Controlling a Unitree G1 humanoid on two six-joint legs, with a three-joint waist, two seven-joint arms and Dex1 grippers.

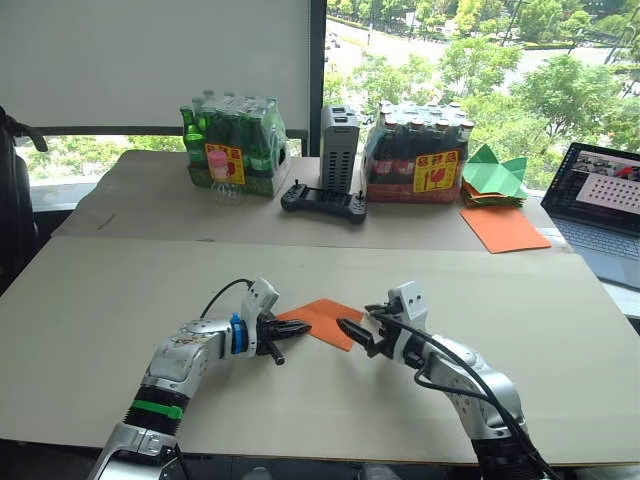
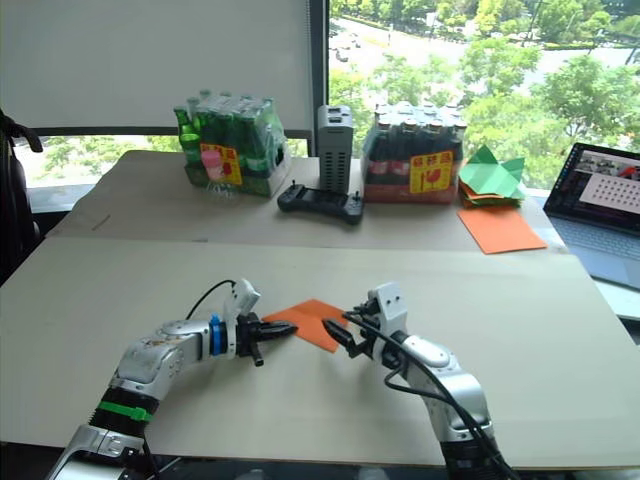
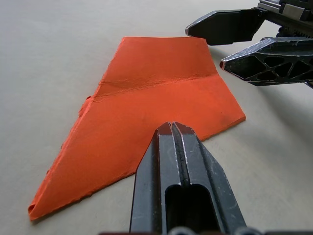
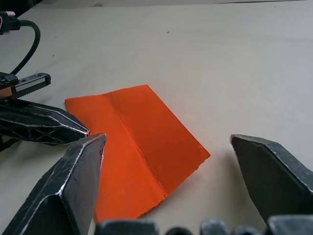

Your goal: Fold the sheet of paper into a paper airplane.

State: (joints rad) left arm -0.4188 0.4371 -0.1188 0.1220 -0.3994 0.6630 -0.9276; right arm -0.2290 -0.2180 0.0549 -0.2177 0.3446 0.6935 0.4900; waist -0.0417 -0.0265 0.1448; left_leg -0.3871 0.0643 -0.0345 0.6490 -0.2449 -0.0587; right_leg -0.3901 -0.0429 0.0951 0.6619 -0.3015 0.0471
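Note:
The sheet of paper (image 1: 322,320) is bright orange and lies flat on the near table as a layered, pointed wedge with one raised crease (image 3: 156,83). It is not a dart-shaped paper airplane. My left gripper (image 1: 302,327) is shut, and its tip (image 3: 173,129) rests over the wedge's near edge. My right gripper (image 1: 353,320) is open at the wedge's opposite, blunt end with nothing between its fingers (image 4: 83,161). In the right wrist view the paper (image 4: 142,142) lies just beyond them.
On the far table stand a pack of green bottles (image 1: 232,145), a grey device (image 1: 339,150), a black controller (image 1: 323,201) and a pack of dark bottles (image 1: 418,155). At the right are green paper shapes (image 1: 494,172), a larger orange sheet (image 1: 504,228) and a laptop (image 1: 605,200).

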